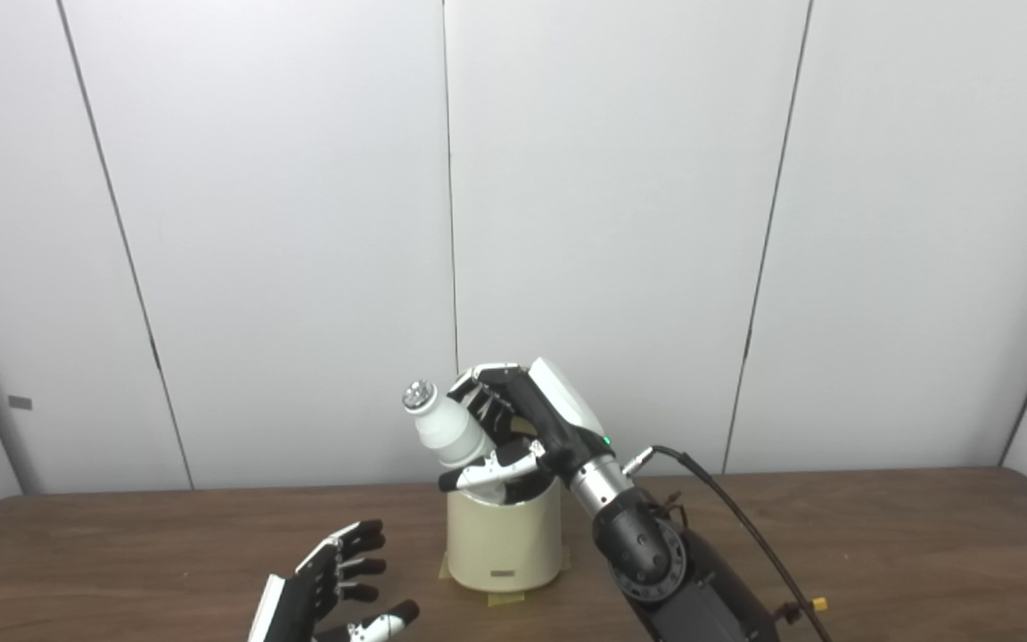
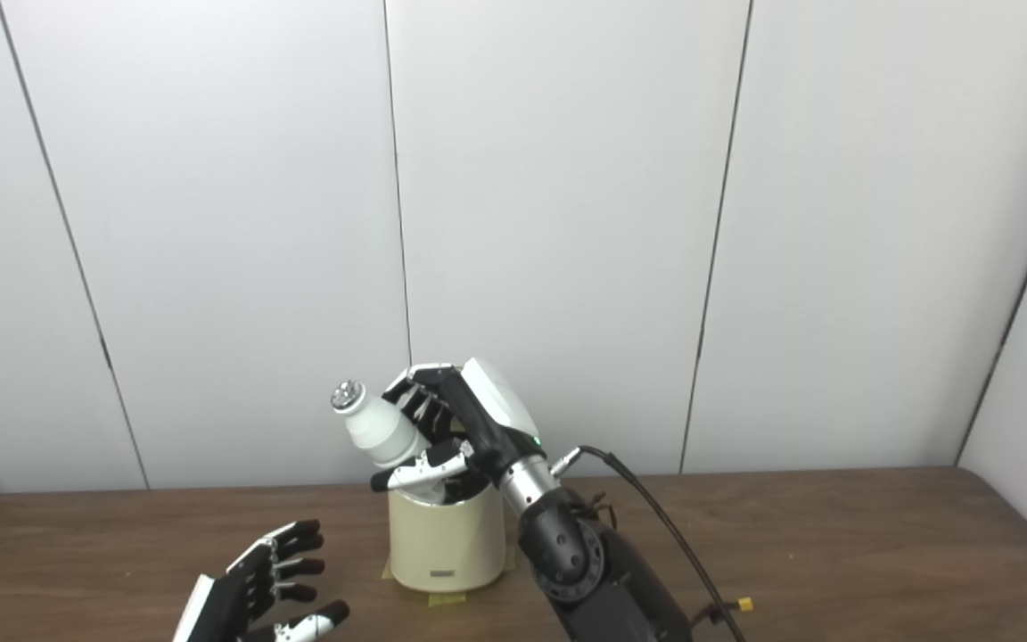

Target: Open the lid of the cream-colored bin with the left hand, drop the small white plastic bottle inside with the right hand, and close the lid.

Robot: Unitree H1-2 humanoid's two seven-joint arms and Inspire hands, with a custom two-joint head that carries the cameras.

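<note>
The cream-colored bin (image 1: 505,544) stands on the brown table (image 1: 879,544), near its middle. My right hand (image 1: 513,437) hovers just over the bin's top, shut on the small white plastic bottle (image 1: 447,428). The bottle is tilted, its silver cap pointing up and to the left. The hand and bottle hide the bin's lid, so I cannot tell how it stands. My left hand (image 1: 335,580) is low at the front left of the bin, open with fingers spread, touching nothing.
Yellow tape (image 1: 506,596) marks the table under the bin. A black cable (image 1: 745,526) trails from my right wrist toward the table's front right. White wall panels (image 1: 612,223) stand close behind the table.
</note>
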